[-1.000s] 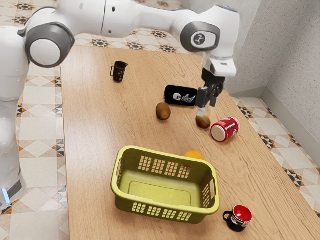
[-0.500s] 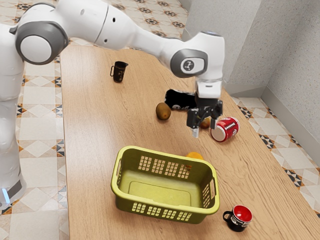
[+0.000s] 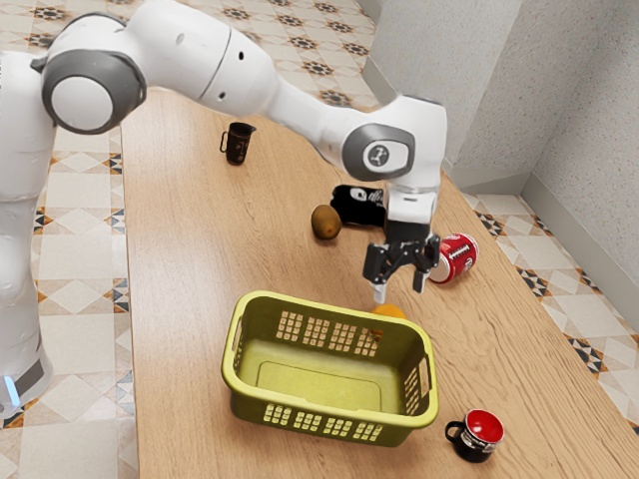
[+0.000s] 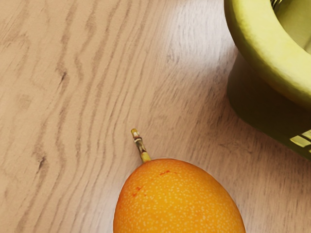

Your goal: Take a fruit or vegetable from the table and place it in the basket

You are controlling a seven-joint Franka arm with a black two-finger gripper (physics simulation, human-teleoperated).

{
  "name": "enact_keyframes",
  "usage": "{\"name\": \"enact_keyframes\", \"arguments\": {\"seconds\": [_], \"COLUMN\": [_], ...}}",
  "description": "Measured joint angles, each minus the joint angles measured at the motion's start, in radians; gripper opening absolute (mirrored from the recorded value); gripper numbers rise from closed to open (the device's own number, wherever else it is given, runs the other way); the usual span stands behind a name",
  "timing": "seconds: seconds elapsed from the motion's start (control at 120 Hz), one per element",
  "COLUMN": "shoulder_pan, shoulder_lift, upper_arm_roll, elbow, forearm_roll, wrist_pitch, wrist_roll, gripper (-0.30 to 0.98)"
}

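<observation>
Above the orange fruit (image 4: 179, 199) by the basket (image 4: 267, 56), your gripper (image 3: 399, 286) hung with fingers spread, apparently lining up a pick that next needed you to lower, then squeeze.

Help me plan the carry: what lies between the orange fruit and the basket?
The wrist view shows a strip of bare wooden tabletop between the orange fruit and the basket.

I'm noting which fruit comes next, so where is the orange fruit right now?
The orange fruit is on the table, just beyond the basket's rim in the exterior view, below the open gripper.
</observation>
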Motion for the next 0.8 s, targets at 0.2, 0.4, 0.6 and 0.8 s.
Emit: {"name": "enact_keyframes", "arguments": {"seconds": [0.2, 0.4, 0.6, 0.8], "shoulder_pan": [-0.001, -0.001, -0.001, -0.001], "shoulder_lift": [0.026, 0.049, 0.067, 0.07], "upper_arm_roll": [-0.011, -0.019, -0.019, -0.019], "elbow": [-0.004, -0.003, -0.003, -0.003], "forearm_roll": [0.0, 0.001, 0.002, 0.003], "wrist_pitch": [0.017, 0.042, 0.062, 0.069], "wrist_roll": [0.03, 0.051, 0.066, 0.076], "gripper": [0.69, 0.69, 0.69, 0.69]}}
